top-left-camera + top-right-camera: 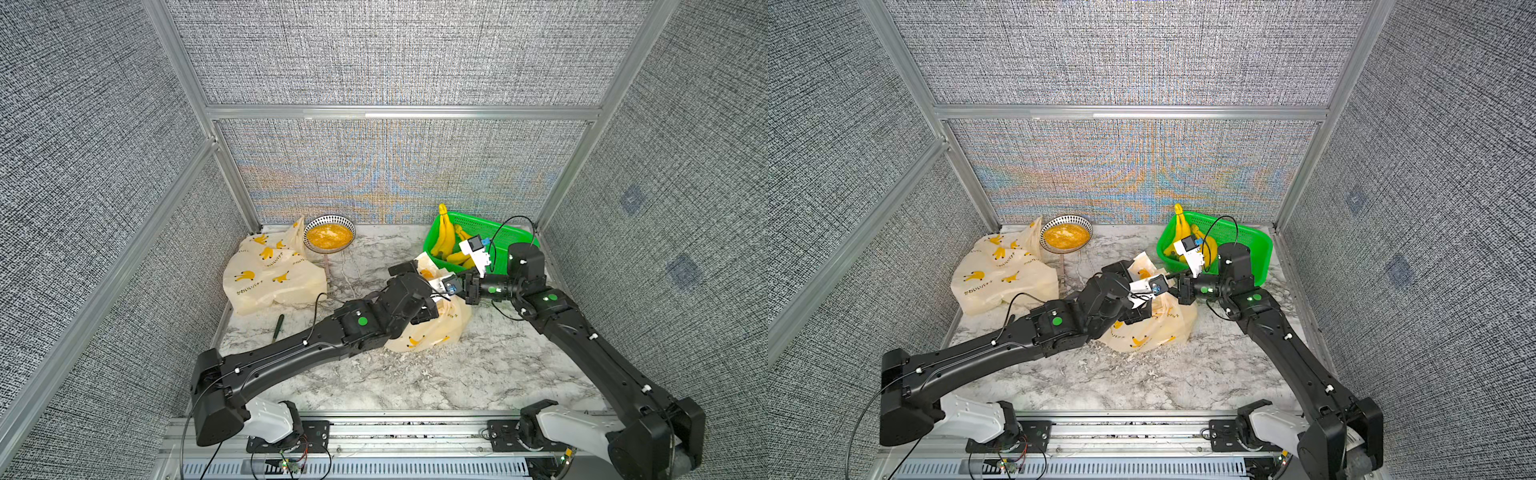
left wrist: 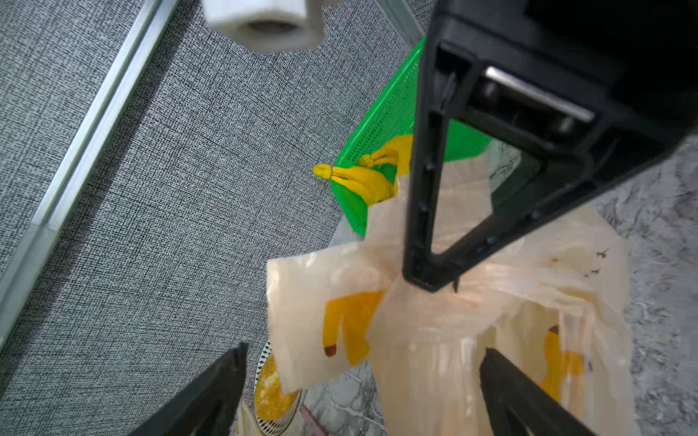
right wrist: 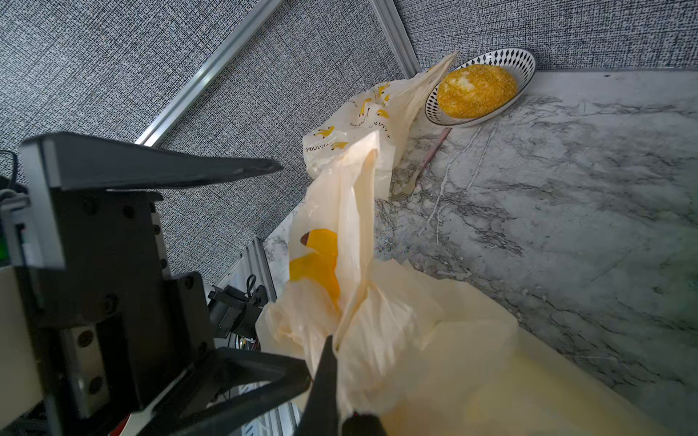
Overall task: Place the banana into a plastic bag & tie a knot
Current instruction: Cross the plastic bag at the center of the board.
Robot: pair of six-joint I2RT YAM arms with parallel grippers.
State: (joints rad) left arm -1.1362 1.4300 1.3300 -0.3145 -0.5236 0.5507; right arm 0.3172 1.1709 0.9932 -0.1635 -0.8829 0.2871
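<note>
Marble desk (image 1: 415, 374): near centre we see the right hand (image 3: 334, 351) pinching the gathered neck of the plastic bag (image 1: 436, 332), the left hand (image 2: 365, 348) spread about it. Knot, we judge, unfinished; bananas (image 1: 446, 239) lie in the basket (image 1: 498, 232), above and right of it.

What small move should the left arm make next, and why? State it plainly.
Probably close the left gripper on the gathered neck of the plastic bag. Its fingers stand wide open on either side of that neck and hold nothing, while the right gripper is shut on the bag further along, holding it up for a grip.
</note>
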